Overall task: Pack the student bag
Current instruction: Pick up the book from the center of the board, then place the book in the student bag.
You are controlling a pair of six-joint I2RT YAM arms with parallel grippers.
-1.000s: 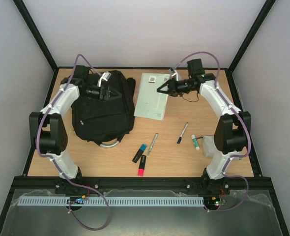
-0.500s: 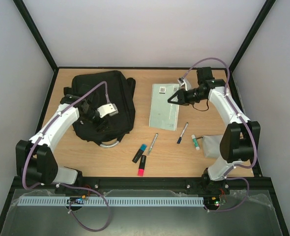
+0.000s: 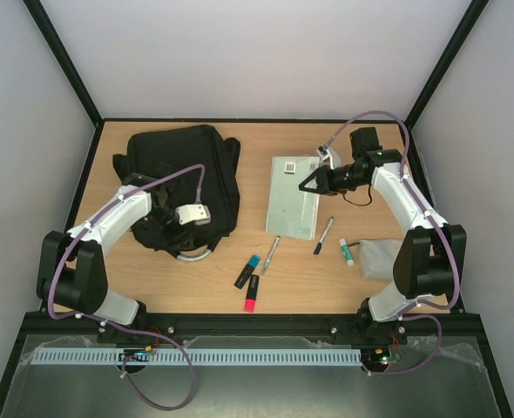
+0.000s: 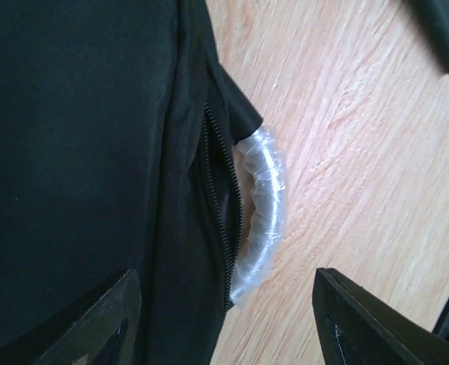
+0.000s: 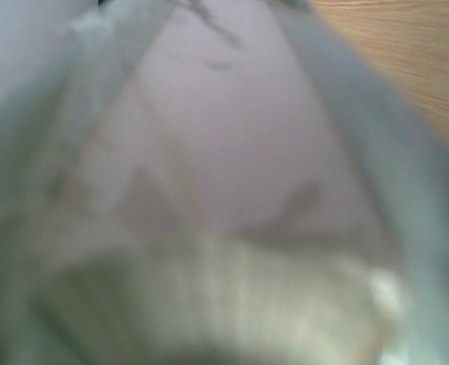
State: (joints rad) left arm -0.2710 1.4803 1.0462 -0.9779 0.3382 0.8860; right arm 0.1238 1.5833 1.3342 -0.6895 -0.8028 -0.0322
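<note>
lying toward the far left corner of the wooden surface (image 3: 152,279), the black student bag (image 3: 174,157) fills much of the left half, its grey looped handle (image 3: 196,255) pointing at the near edge. the left tool (image 3: 180,228) hangs over the near end of the bag, close above that handle. in the left wrist view its two fingers (image 4: 361,319) stand wide apart with nothing between them, one over black cloth and one over bare wood. that view also shows the handle wrapped in clear film, with a line of zip teeth (image 4: 218,190) running just beside it along the bag's edge.

right of the handle, toward the middle of the near edge, a black marker with a teal cap (image 3: 247,272) lies just beside a black marker with a pink end (image 3: 252,293). a silver pen (image 3: 271,254) lies just right of them. a pale green notebook (image 3: 287,209) sits in the middle of the surface.

the right tool (image 3: 307,184) is over the notebook's far right part. i cannot tell whether it grips anything, since the right wrist view is only a pale blur with a strip of wood at the upper right. a blue pen (image 3: 324,235) lies off the notebook's near right corner. further right, a white glue stick with a green cap (image 3: 347,252) lies just beside a grey pouch (image 3: 375,259) near the right edge, partly hidden by the right arm.
</note>
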